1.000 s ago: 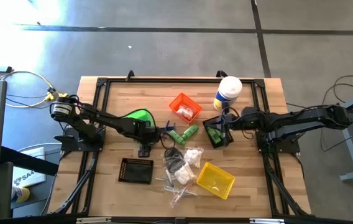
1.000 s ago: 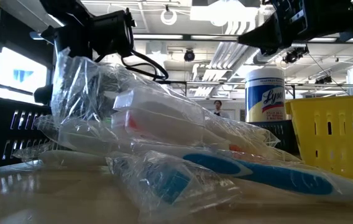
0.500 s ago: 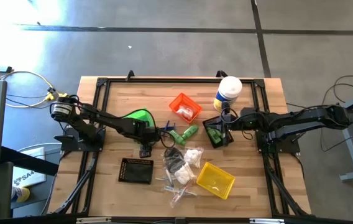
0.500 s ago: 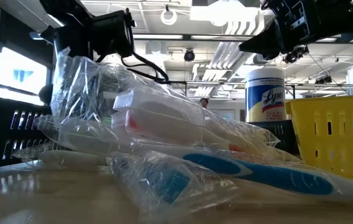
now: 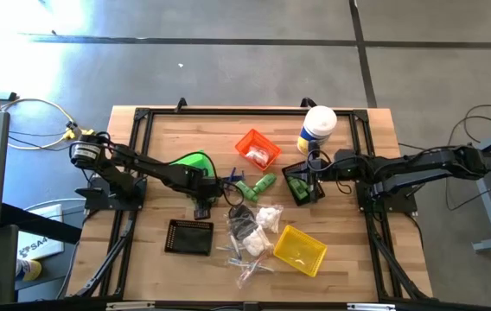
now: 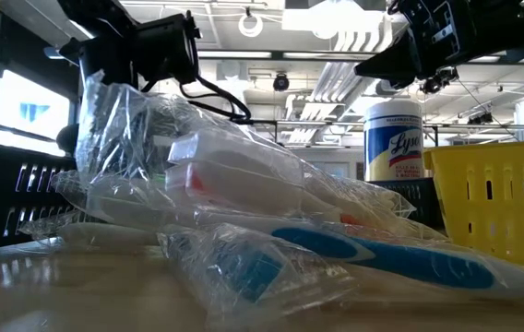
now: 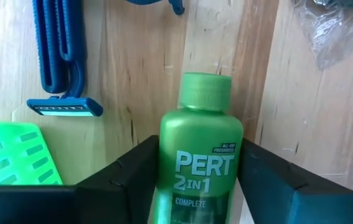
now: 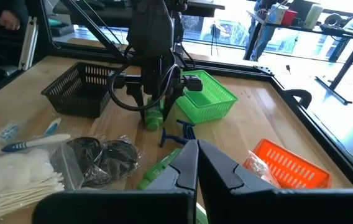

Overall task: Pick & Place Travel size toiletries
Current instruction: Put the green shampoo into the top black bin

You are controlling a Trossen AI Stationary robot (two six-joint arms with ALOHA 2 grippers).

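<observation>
A green bottle (image 7: 198,155) with a green cap lies on the wooden table, and my left gripper (image 7: 201,144) is closing on it from above, next to the green bin (image 5: 192,161). The right wrist view shows that bottle (image 8: 153,118) under the left gripper (image 8: 155,93). Two more green tubes (image 5: 257,185) and a blue razor (image 7: 61,62) lie nearby. White packets (image 5: 267,220), a dark pouch (image 5: 242,226) and clear-wrapped toothbrushes (image 6: 336,249) lie in a pile at mid-table. My right gripper (image 8: 192,163) hangs shut and holds nothing above the small black bin (image 5: 302,183). My left gripper pinches the bottle's body at its two sides (image 7: 167,155) between its two fingers, below the cap and level with the label. The fingers come steeply from above and lie across the bottle. The bottle lies on the table, label up.
An orange bin (image 5: 257,149) and a tall white-lidded canister (image 5: 316,130) stand at the far side. A flat black bin (image 5: 190,236) and a yellow bin (image 5: 300,249) sit nearer the front edge. A black frame (image 5: 142,117) runs around the tabletop.
</observation>
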